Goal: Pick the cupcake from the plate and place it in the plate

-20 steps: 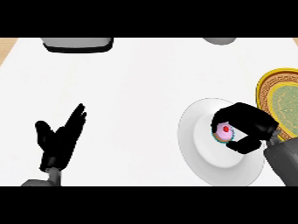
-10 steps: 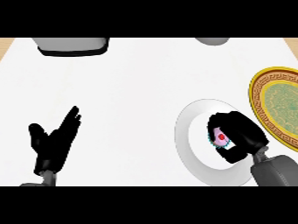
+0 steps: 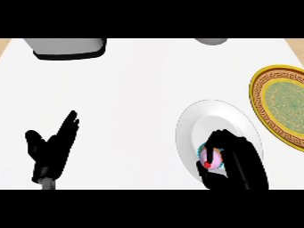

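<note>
A cupcake [image 3: 211, 158] with pink icing, a red top and a teal wrapper is held over the near part of the white plate [image 3: 210, 119]. My right hand [image 3: 236, 161] is curled round it from the right, its fingers and thumb hiding most of it. To the right lies a yellow plate [image 3: 287, 107] with a green centre and a patterned rim; nothing is on it. My left hand [image 3: 51, 148] rests open at the lower left, fingers up, far from both plates.
A grey box-like object [image 3: 67, 47] sits at the counter's far left edge, and a grey rounded object [image 3: 211, 41] at the far middle. The white counter [image 3: 128, 98] spreads between the hands. Wooden floor shows at both top corners.
The whole scene has slid toward the lower left in view. My right hand has moved the cupcake toward the near edge of the white plate. The left hand keeps its resting pose.
</note>
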`<state>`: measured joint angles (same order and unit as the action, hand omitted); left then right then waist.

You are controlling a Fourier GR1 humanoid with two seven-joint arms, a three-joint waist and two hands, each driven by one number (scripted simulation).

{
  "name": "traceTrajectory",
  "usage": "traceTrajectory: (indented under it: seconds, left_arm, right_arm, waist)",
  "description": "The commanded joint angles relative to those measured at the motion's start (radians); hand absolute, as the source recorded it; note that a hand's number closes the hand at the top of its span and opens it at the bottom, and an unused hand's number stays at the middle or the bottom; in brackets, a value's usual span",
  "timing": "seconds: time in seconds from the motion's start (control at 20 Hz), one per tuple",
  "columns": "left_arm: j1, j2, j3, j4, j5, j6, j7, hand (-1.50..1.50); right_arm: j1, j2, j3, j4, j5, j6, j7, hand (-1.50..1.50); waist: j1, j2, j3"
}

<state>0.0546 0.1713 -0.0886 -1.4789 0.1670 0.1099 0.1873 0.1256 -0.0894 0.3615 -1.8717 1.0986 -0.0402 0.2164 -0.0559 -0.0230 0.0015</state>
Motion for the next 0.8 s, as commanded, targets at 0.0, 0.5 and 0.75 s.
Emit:
traceTrajectory:
  seconds: [0.0,0.5,0.75]
  left_arm:
    - [-0.015,0.006,0.014,0.062,0.019,-0.023,0.02,0.0]
    - [-0.074,-0.033,-0.015,0.084,-0.014,-0.018,0.026,0.0]
    - [0.025,-0.035,-0.033,0.034,-0.027,-0.028,-0.016,0.0]
  right_arm:
    - [0.132,0.08,0.094,-0.211,0.129,-0.127,0.11,1.5]
    - [0.205,0.089,-0.075,-0.379,-0.086,-0.293,0.18,1.5]
    - [0.146,0.035,-0.322,-0.292,-0.374,-0.365,0.044,1.5]
  waist:
    - [0.005,0.012,-0.004]
    - [0.045,0.024,-0.001]
    - [0.058,0.024,0.001]
